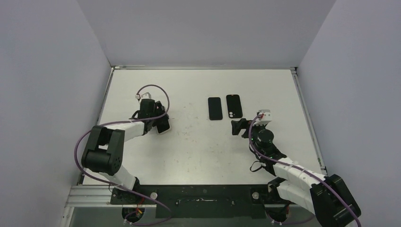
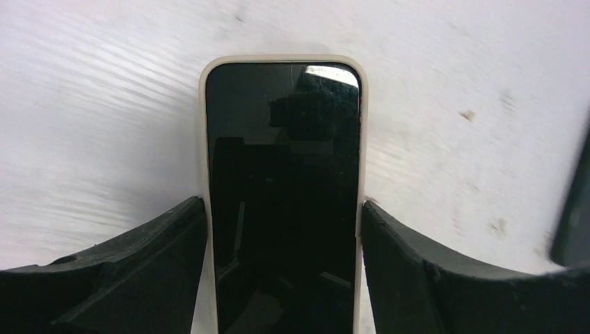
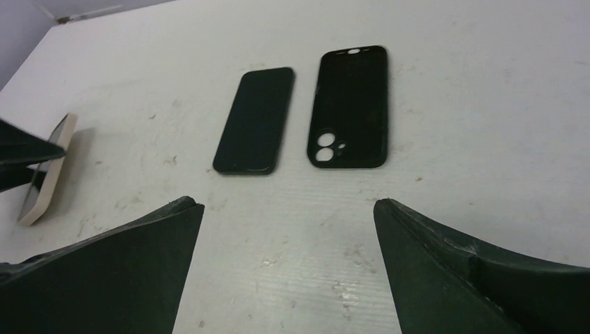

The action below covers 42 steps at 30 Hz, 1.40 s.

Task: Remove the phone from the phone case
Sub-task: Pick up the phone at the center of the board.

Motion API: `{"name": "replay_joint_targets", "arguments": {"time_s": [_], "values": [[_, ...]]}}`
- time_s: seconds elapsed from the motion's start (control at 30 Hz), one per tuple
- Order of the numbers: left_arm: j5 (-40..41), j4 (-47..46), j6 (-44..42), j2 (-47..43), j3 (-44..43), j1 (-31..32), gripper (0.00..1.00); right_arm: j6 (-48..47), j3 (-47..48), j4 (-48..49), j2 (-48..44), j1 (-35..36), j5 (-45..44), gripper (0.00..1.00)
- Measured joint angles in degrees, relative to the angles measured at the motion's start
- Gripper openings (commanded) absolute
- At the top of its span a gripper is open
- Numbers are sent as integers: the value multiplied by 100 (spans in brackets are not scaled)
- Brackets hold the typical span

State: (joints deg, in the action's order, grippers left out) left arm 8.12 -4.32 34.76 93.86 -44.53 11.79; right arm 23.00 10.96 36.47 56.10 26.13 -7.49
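A phone with a dark screen sits in a cream case (image 2: 284,174); my left gripper (image 2: 284,229) is shut on its two long sides and holds it tilted, one end toward the table. It shows in the top view (image 1: 163,124) and at the left edge of the right wrist view (image 3: 47,170). My right gripper (image 3: 286,229) is open and empty, well above the table (image 1: 239,126), pointing at a bare black phone (image 3: 254,120) and an empty black case (image 3: 350,106) lying flat side by side (image 1: 215,108) (image 1: 234,106).
The white table (image 1: 198,151) has walls on the left, back and right. The bare phone and the black case lie in the middle toward the back. The arm bases and purple cables are along the near edge.
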Motion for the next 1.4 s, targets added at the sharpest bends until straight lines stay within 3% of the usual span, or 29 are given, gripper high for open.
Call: {"name": "replay_joint_targets", "arguments": {"time_s": [0.3, 0.67, 0.87, 1.17, 1.4], "values": [[-1093, -1543, 1145, -540, 1163, 533, 17, 114, 649, -2, 868, 1270, 452, 98], [-1609, -3167, 2236, -723, 2203, 1259, 11, 426, 1576, 61, 2267, 2914, -22, 93], [-1628, -3762, 2756, -774, 2608, 1397, 9, 643, 2065, -232, 2708, 3300, -603, 90], [-1589, -3939, 3071, -1272, 2765, 1606, 9, 780, 2579, -409, 3305, 3397, -767, 81], [-1451, -3932, 3086, -1733, 2796, 1681, 9, 809, 2739, -487, 3532, 3397, -811, 64]]}}
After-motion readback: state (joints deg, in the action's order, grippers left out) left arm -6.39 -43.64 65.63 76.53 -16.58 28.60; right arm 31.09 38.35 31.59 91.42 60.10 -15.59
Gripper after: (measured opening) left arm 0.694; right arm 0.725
